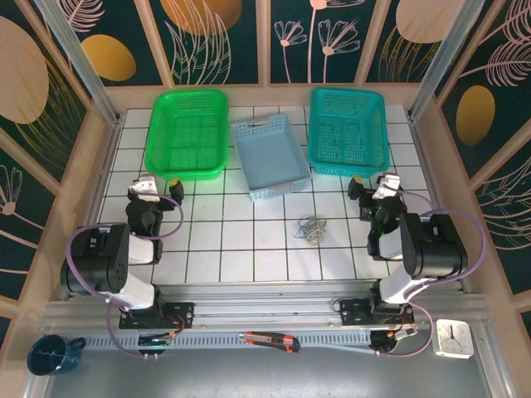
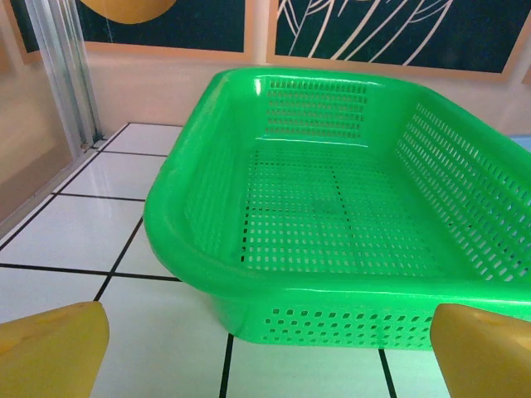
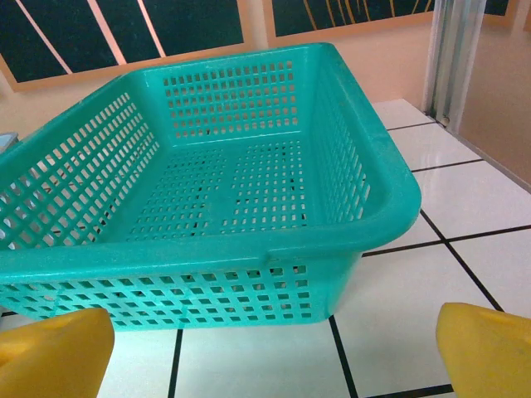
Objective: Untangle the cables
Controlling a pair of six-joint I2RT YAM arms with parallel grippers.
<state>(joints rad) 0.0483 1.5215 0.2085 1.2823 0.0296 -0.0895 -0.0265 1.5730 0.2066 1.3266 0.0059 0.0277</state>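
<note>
Tangle of thin greenish, whitish and tan cables lies untouched. The left gripper and right gripper gape wide, empty. Next, probably, one reaches for a strand.

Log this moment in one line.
cables: tangled on table, not held | left claw: open, facing green basket | right claw: open, facing teal basket

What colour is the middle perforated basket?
Pale blue plastic basket, clearest in the top external view.

tangled cables on tiled table
</note>
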